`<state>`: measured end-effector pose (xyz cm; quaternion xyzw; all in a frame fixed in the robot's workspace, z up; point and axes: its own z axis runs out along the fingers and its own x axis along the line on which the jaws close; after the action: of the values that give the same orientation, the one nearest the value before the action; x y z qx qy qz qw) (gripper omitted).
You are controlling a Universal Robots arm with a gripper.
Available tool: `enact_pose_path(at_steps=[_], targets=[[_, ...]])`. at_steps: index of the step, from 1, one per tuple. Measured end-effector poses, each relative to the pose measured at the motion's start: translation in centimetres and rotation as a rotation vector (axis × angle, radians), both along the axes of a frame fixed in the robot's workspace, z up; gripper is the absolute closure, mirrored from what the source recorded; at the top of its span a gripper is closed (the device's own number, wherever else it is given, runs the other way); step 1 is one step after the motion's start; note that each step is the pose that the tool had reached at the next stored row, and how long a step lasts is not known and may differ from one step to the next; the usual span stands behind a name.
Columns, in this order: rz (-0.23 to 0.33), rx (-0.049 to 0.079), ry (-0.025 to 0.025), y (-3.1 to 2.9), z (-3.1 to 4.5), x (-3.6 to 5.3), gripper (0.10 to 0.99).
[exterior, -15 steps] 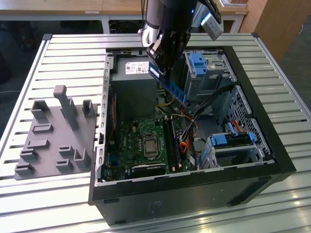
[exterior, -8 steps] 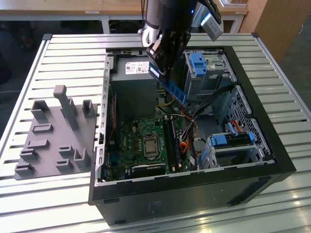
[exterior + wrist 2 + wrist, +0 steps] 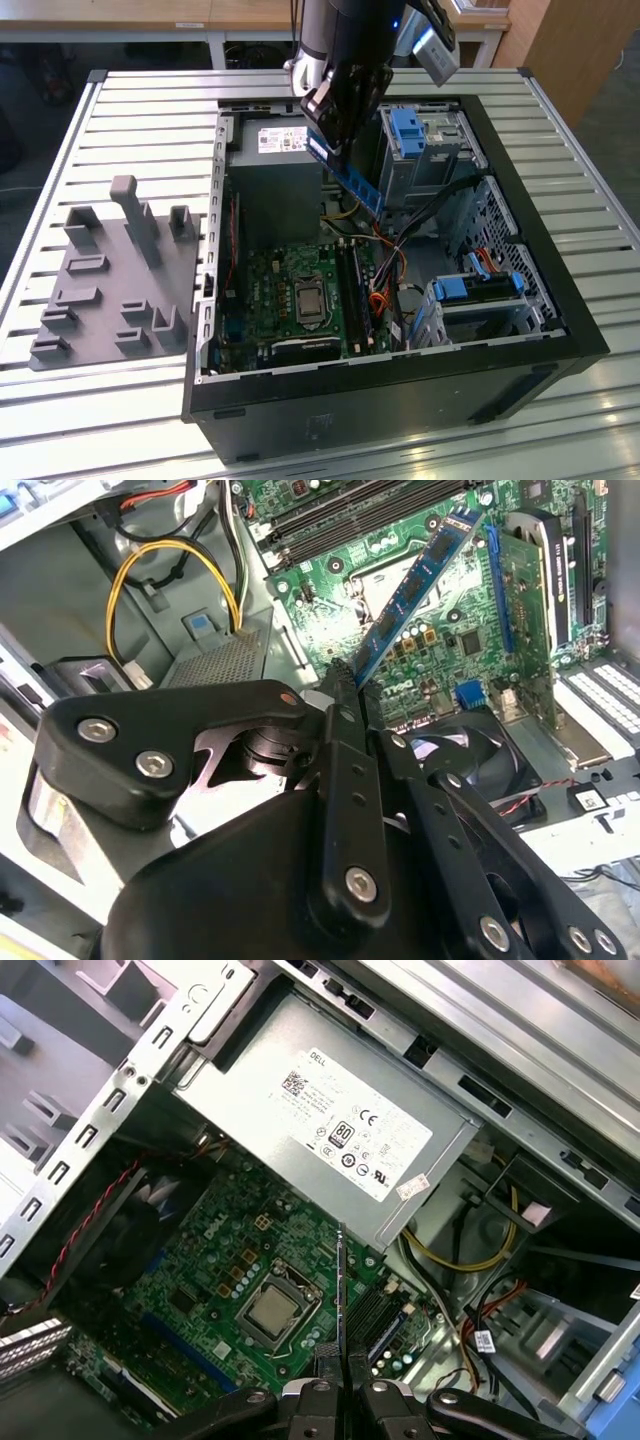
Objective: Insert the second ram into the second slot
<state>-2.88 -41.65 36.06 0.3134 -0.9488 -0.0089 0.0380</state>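
The gripper is clenched near the middle of the ram. The stick juts out past the jaw tips, tilted, in the air above the open case (in the first wrist view it stands edge-on between the jaws). The slots sit on the board, well beyond the jaw tips and apart from the stick. I judge the pickup done and the seating not yet done. I cannot tell whether a neighbouring slot is already filled.
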Motion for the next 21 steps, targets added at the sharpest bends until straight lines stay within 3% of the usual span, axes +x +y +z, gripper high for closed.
enact_pose_path(at_steps=[21], targets=[[-0.055, -0.001, 0.0000, 0.00, -0.04, 0.00, 0.949]])
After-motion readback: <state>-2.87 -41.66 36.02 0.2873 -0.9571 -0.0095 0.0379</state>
